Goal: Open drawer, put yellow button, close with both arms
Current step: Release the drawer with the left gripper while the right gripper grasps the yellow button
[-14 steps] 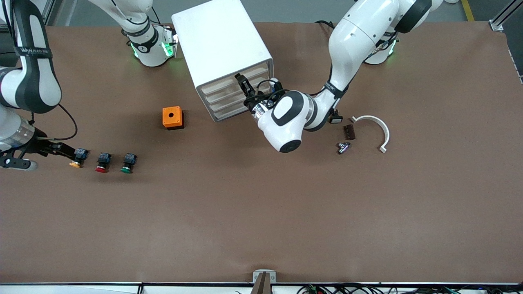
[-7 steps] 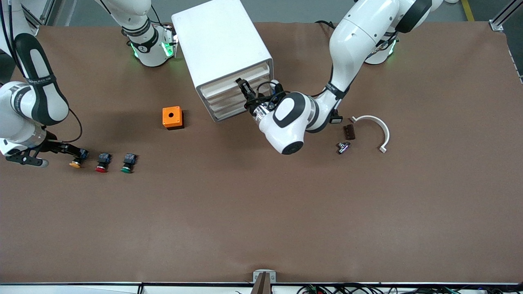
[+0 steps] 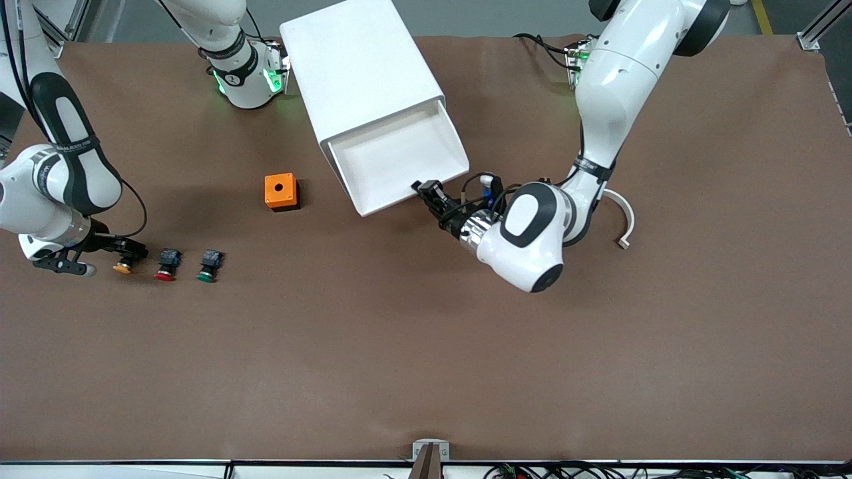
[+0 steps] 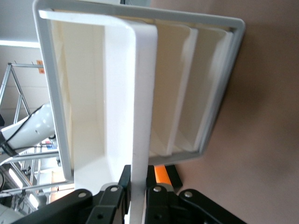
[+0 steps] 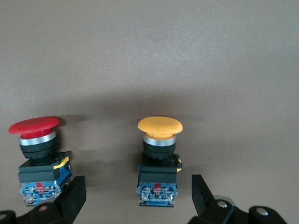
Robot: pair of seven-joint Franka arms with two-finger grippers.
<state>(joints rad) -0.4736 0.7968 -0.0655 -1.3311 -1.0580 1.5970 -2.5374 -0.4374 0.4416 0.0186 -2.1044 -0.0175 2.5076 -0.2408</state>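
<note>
The drawer (image 3: 399, 161), the uppermost one of the white cabinet (image 3: 359, 66), stands pulled far out, and its inside shows bare. My left gripper (image 3: 427, 193) is shut on the drawer's front lip (image 4: 142, 116), with the lip between its fingers (image 4: 114, 196). The yellow button (image 3: 122, 267) lies on the table at the right arm's end. My right gripper (image 3: 132, 251) is open and low over the table. Its jaws stand on either side of the yellow button's black-and-blue body (image 5: 159, 186) without touching it.
A red button (image 3: 166, 265) and a green button (image 3: 208, 265) lie beside the yellow one; the red one (image 5: 37, 149) is close to one right finger. An orange box (image 3: 280, 191) sits beside the cabinet. A white curved piece (image 3: 624, 219) lies by the left arm.
My left gripper has pulled the top drawer out toward the front camera. My right gripper has moved in around the yellow button's body.
</note>
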